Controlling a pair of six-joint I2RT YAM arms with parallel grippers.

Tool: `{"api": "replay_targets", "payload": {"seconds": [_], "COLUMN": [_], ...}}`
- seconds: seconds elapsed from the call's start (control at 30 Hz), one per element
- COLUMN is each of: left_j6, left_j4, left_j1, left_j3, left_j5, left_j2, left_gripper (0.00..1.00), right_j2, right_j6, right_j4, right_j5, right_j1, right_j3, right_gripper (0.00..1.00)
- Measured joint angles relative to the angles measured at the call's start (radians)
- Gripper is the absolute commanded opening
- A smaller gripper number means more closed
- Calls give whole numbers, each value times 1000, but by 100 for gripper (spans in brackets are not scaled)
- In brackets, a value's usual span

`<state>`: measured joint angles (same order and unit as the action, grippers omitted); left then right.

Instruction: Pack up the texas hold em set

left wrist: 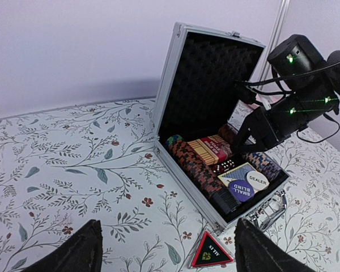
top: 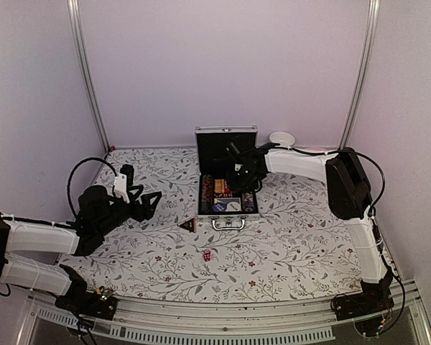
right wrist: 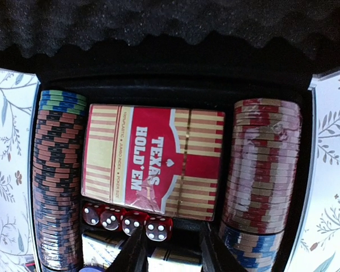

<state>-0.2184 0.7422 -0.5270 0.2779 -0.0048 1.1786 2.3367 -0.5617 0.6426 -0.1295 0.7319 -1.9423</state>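
Note:
The silver case (top: 226,131) stands open at mid-table, lid upright. Inside, in the right wrist view, are the tan-red card pack (right wrist: 153,161), a row of red dice (right wrist: 124,218) and chip stacks on the left (right wrist: 56,181) and right (right wrist: 263,170). My right gripper (right wrist: 173,255) hangs open and empty over the case (top: 238,183), its fingers just beside the last die. The black triangular piece (top: 187,225) lies on the table in front of the case's left corner, also in the left wrist view (left wrist: 211,251). One red die (top: 207,255) lies loose nearer me. My left gripper (left wrist: 167,255) is open and empty, left of the case (top: 147,203).
A white bowl (top: 281,138) sits behind the case at the back right. The case's metal handle (left wrist: 270,209) sticks out towards the front. Walls and metal posts close in the back and sides of the flowered tabletop (top: 287,244).

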Motion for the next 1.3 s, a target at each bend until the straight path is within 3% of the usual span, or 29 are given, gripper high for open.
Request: {"api": "replay_targets", "payload": {"seconds": [0.33,1.3], "left_j6": [0,0], "left_j4": [0,-1], "left_j1": [0,0], "left_j3": [0,0], "left_j5": [0,0], "left_j2": [0,0], "left_gripper": [80,80], "right_j2": [-19,30], "right_j6": [2,1], "right_j4": [-8,-23], "right_j5": [-3,18], "right_j1": [-3,-2], "right_j3": [18,19], "right_gripper": [12,11]}}
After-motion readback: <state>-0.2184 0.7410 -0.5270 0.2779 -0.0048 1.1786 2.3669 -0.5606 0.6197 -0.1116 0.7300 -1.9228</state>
